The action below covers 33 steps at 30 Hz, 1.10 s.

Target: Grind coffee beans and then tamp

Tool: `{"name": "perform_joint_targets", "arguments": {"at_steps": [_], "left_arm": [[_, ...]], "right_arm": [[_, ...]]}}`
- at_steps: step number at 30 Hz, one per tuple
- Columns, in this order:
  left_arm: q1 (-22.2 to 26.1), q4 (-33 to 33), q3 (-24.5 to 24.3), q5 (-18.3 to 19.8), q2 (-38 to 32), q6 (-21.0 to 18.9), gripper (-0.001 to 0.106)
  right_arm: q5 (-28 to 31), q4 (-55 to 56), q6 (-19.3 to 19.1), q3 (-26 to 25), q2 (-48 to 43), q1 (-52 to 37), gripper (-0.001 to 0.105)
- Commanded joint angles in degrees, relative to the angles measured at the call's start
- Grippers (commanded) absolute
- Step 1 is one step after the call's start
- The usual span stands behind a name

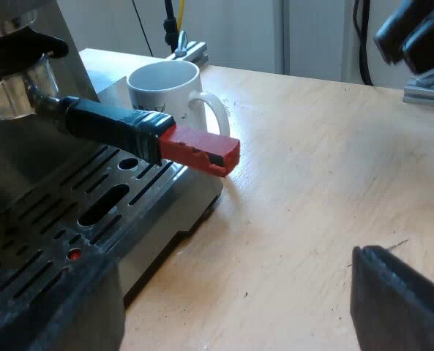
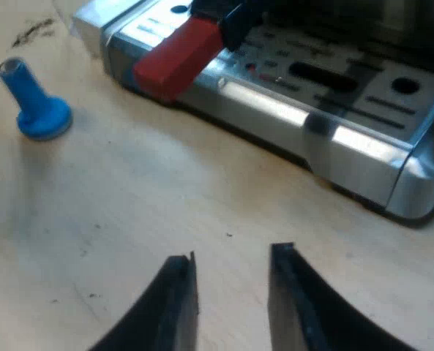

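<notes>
The holder (image 1: pixel 107 123) sat in the machine's (image 1: pixel 26 168) front, its dark handle jutting out above the drip tray (image 1: pixel 77 219) and its red end (image 1: pixel 200 150) reaching past the tray's edge over the table (image 1: pixel 312 168). It lay ahead of the left claw (image 1: pixel 217 292), between the lines of the claw's two fingers (image 1: pixel 399 300) but well beyond their tips. That claw was spread wide and grasped nothing, with one finger low over the tray and the other over bare wood. A white mug (image 1: pixel 165 89) stood upright on the table beyond the red end, farther from the left claw and close against the machine's side. Seen from the right claw (image 2: pixel 231 289), the red end (image 2: pixel 174 60) showed ahead and up, poking out over the tray's steel front lip (image 2: pixel 312 124). The right claw was released too, its fingers (image 2: pixel 178 307) apart with only table (image 2: pixel 143 197) between them, near the machine's front but not touching it. A blue tamper (image 2: pixel 35 102) stood upright on its base on the wood, ahead of the right claw and off to one side, apart from the machine.
</notes>
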Motion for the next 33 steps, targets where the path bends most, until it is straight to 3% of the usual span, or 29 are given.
{"name": "perform_joint_targets", "arguments": {"at_steps": [1,8,11,20,25,33], "left_arm": [[-0.26,-1.06,0.00,0.48,0.14,-0.28,0.066],[-0.26,-1.06,0.00,0.48,0.14,-0.28,0.066],[-0.26,-1.06,0.00,0.48,0.14,-0.28,0.066],[-0.26,-1.06,0.00,0.48,0.14,-0.28,0.066],[-0.26,-1.06,0.00,0.48,0.14,-0.28,0.066],[-0.26,-1.06,0.00,0.48,0.14,-0.28,0.066]], "right_arm": [[3.86,-3.05,1.31,-0.19,2.62,4.67,0.014],[21.94,-14.75,2.26,-0.19,13.87,17.35,0.009],[26.05,-18.41,3.16,-0.19,19.09,20.26,0.009],[28.45,-38.02,3.79,-0.19,33.57,21.56,0.009],[31.21,-47.72,9.15,-0.19,40.62,21.56,0.009],[32.92,-57.71,9.33,-0.19,48.02,21.56,0.009]]}}
